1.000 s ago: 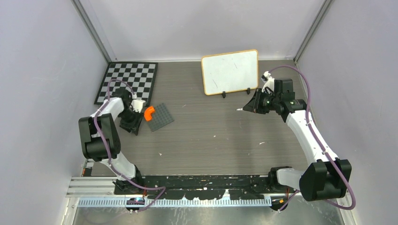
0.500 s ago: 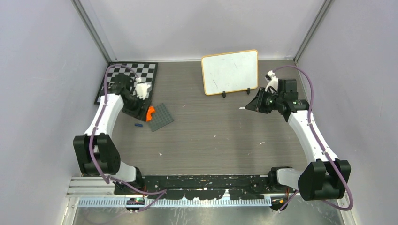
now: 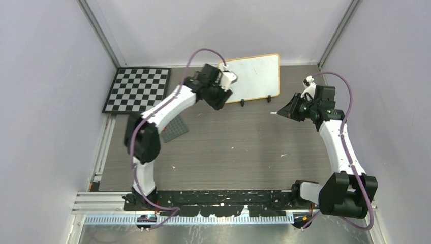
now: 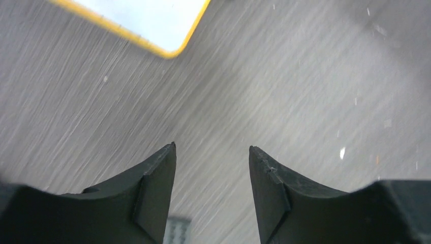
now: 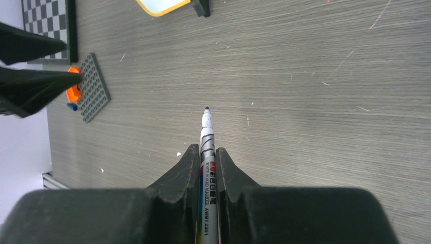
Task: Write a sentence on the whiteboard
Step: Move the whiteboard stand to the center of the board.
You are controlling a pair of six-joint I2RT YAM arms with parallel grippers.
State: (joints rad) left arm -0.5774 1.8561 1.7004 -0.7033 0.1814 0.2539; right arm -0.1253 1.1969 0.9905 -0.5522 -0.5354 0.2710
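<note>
Evidently the whiteboard (image 3: 254,76) is propped for writing. It stands at 12 o'clock on the counter (image 3: 228,152), leaning back on two small black feet (image 3: 242,102) so that its face tilts up toward the arms. It is a flat white rectangle in a thin light-orange frame with rounded corners. The surface looks smooth and glossy, and no writing shows on it, only a few faint dark strokes.

At the board's 7 o'clock corner hangs the left hand (image 3: 219,101). Its wrist view shows two matte black, wedge-shaped fingers (image 4: 152,188) parted with nothing between them, above the counter and near that rounded corner. I judge it is placed there to steady the board, which looks light enough to slide under a pen.

At about 4 o'clock from the board, the right hand (image 5: 207,148) is clamped on a marker (image 5: 207,132). This is a slim grey barrel with printed bands and a dark blue tip. It sticks straight out past the fingertips toward 9 o'clock, clear of both board and counter, a hold that lets the tip lead.

The counter is grey, wood-grained laminate, scuffed and flecked. A grey studded plate (image 5: 94,86) lies toward 9 o'clock with an orange piece (image 5: 73,91) at its edge. A checkerboard (image 3: 137,89) lies flat at 10 o'clock.
</note>
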